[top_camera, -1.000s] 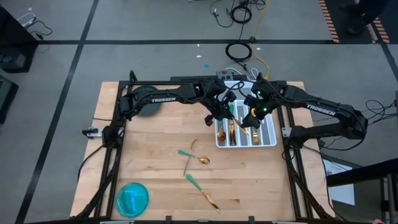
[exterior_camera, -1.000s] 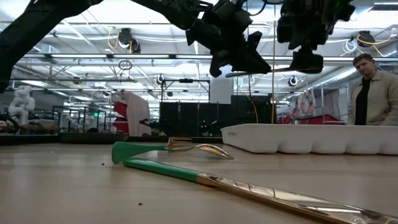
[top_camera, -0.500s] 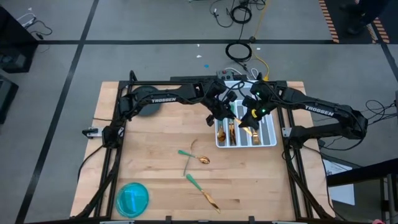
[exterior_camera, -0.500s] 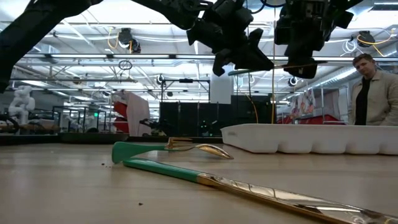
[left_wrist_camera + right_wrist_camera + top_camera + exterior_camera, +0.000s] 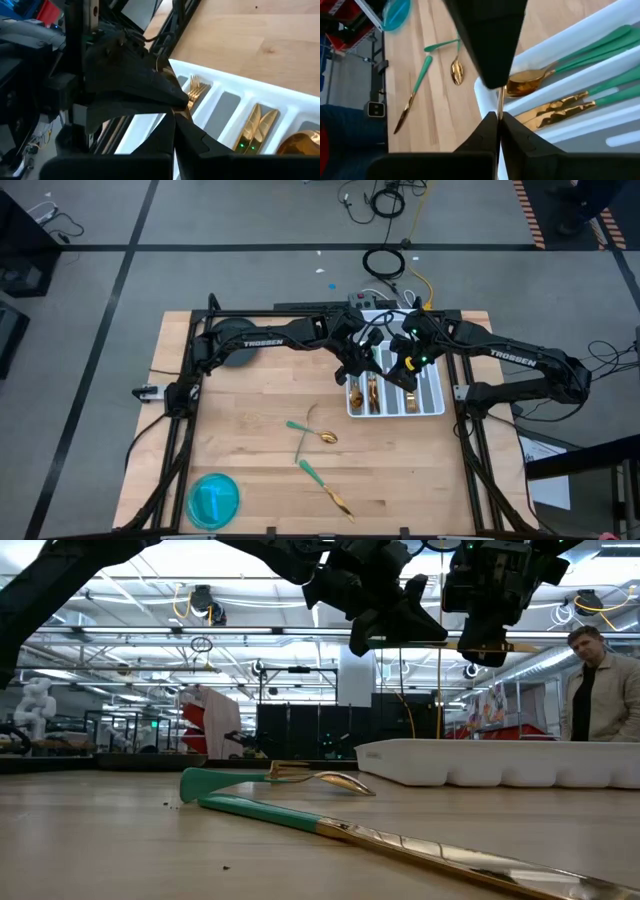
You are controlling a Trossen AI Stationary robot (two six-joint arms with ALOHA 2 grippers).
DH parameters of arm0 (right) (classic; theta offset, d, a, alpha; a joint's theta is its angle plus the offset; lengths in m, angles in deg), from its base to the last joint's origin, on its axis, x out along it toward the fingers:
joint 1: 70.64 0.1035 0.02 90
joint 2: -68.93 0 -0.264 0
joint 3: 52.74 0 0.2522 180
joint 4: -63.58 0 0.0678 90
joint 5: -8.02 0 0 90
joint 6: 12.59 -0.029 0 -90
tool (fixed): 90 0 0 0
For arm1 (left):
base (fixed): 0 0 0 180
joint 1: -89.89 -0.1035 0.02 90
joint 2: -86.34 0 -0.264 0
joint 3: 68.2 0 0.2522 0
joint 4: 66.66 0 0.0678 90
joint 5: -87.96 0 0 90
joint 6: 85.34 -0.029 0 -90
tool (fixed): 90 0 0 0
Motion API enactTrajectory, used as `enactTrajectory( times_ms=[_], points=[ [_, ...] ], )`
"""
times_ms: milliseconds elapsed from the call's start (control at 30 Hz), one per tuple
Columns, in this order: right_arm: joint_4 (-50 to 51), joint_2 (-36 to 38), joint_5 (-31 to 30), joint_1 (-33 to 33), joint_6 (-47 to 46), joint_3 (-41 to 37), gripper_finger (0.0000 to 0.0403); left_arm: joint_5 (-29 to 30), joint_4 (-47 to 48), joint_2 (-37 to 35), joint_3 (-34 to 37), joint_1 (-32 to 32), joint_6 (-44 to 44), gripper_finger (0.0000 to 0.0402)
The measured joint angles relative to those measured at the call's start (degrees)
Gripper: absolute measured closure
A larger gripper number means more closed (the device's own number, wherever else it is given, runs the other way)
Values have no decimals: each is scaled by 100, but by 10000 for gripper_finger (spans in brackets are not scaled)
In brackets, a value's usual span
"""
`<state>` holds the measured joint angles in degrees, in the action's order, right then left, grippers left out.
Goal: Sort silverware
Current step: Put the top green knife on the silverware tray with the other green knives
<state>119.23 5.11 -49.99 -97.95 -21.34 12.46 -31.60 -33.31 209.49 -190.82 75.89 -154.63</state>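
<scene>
The blue bowl [image 5: 213,499] sat at the table's near left corner, with bare wood around it. Right of it a knife [image 5: 326,487] lay alone near the front edge, its long axis diagonal, teal handle toward the middle and gold blade toward the near right. Just beyond, a spoon [image 5: 309,431] and a fork [image 5: 305,434] lay crossed, touching, the spoon's gold bowl to the right and the fork's handle running toward the near side. Open board lay all round these three, well apart from the tray [image 5: 437,409].

The white tray stood at the far right, close to the table's right edge, its compartments running near to far. The silverware [image 5: 372,392] in it lay along the compartments, gold heads nearer, teal handles farther.

Both arms reached in from the left and right sides and met over the tray. The left gripper [image 5: 357,370] hung above its left edge, fingers pinched nearly together. The right gripper [image 5: 405,366] hung above the tray's middle, fingers clamped on a slim gold piece [image 5: 501,100], seen in the right wrist view.
</scene>
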Motion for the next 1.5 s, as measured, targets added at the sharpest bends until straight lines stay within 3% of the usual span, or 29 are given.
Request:
enactTrajectory(
  times_ms=[267, 467, 600, 700, 867, 1100, 1267, 1500],
  points=[
    [7, 2, -137, -1, 66, 0, 402, 113, -38, 0, 0, -5, 301, 398],
    [-31, 7, -509, -9, 6, 4, 403, 931, -597, -44, 0, -35, 1032, 375],
    [-9, 7, -927, -51, -142, 4, 403, 1154, -606, -213, 2, -122, 1449, 361],
    [-30, 28, -962, -125, -196, 2, 403, 1127, -564, -401, -1, -220, 1776, 358],
    [-100, 243, -969, -197, -325, 2, 403, 791, 323, -714, -10, -401, 2127, 357],
    [-125, 786, -1464, -278, -727, 2, 403, 756, 1380, -1083, -7, -435, 2125, 376],
    [-219, 1072, -1890, -344, -1188, 1, 403, 746, 1490, -1558, 0, -417, 2466, 393],
    [-1958, 1363, -1857, -348, -2087, -594, 403, 564, 1729, -2430, 238, -282, 3100, 393]
  ],
)
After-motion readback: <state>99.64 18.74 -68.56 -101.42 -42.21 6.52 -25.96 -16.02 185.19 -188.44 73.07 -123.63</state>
